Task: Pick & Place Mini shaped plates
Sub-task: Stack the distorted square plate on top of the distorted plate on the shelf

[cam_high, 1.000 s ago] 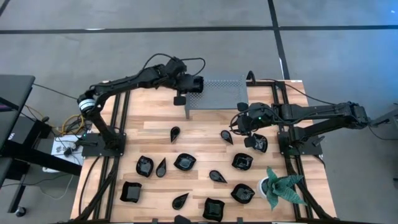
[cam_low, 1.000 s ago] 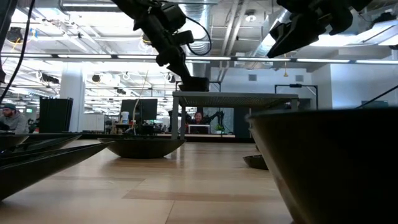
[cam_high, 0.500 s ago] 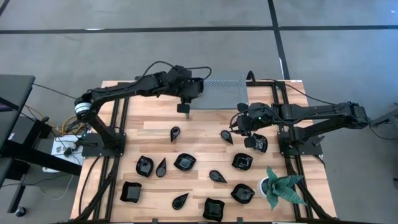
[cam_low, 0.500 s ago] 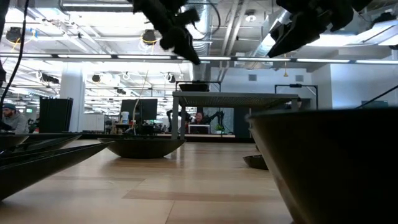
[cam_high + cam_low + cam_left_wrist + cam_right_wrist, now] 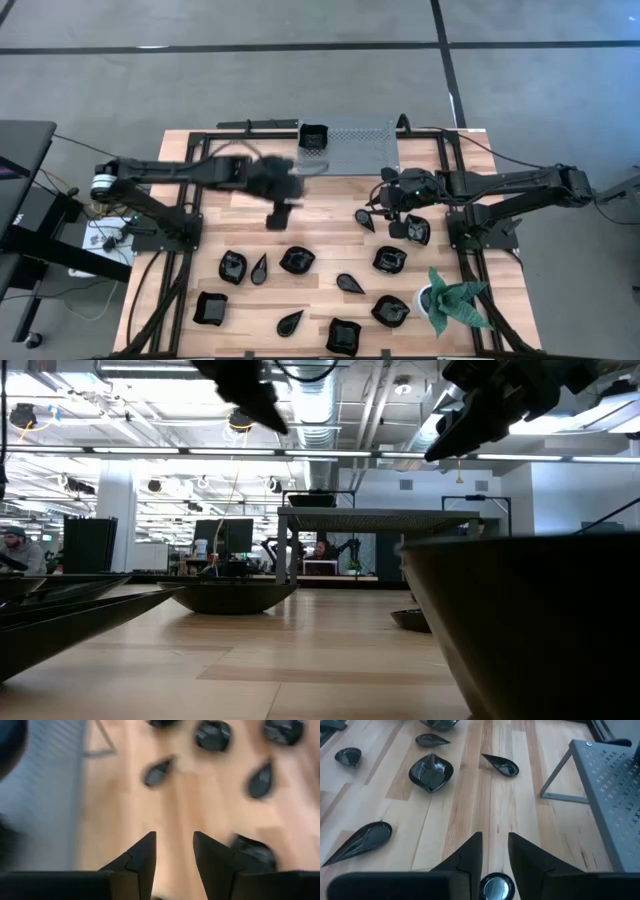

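Overhead, left gripper [image 5: 277,214] blurred, teardrop plate [image 5: 364,219] half-hidden

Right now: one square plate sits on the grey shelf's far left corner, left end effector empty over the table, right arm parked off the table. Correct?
Not quite. The right arm is not parked off the table: the high view shows the right end effector over the table beside the teardrop plate. The rest holds: the square plate sits on the grey shelf, left end effector empty.

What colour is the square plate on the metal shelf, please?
Glossy black; the square plate shows best in the high view.
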`<state>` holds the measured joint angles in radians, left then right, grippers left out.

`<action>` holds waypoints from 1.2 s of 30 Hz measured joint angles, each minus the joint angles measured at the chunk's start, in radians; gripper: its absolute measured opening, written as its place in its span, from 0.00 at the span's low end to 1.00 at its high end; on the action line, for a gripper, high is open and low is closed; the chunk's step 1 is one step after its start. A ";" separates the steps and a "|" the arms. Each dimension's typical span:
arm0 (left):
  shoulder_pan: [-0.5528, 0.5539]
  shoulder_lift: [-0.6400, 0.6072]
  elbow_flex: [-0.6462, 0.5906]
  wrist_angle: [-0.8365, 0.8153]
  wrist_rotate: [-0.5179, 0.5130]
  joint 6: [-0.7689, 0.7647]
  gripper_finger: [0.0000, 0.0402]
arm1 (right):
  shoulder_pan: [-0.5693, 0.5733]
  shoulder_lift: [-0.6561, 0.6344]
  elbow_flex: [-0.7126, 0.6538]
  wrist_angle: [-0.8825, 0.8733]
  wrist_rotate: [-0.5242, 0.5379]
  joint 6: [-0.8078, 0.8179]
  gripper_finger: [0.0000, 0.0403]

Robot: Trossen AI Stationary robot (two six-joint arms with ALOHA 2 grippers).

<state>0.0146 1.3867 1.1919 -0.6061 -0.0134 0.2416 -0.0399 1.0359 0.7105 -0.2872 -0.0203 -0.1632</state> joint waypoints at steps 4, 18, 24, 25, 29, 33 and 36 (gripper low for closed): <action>-0.113 -0.046 -0.104 0.041 -0.002 -0.171 0.33 | -0.001 0.000 -0.012 0.017 0.002 0.000 0.28; -0.392 -0.046 -0.224 0.093 -0.129 -0.709 0.33 | -0.001 0.191 -0.019 0.168 -0.004 -0.057 0.46; -0.487 -0.050 -0.226 0.033 -0.115 -1.171 0.33 | -0.001 0.259 0.019 0.170 0.000 -0.105 0.47; -0.507 -0.049 -0.226 0.027 -0.113 -1.246 0.33 | -0.001 0.262 0.028 0.169 0.001 -0.105 0.47; -0.585 -0.038 -0.225 -0.007 -0.108 -1.513 0.31 | -0.001 0.260 0.051 0.164 0.001 -0.108 0.46; -0.651 -0.035 -0.225 -0.028 -0.086 -1.722 0.29 | -0.002 0.249 0.061 0.165 0.001 -0.129 0.46; -0.700 -0.035 -0.225 -0.074 -0.084 -1.840 0.27 | -0.002 0.246 0.060 0.166 0.001 -0.196 0.46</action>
<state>-0.6856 1.3521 0.9668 -0.6805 -0.0975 -1.5986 -0.0414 1.2819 0.7710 -0.1215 -0.0196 -0.3591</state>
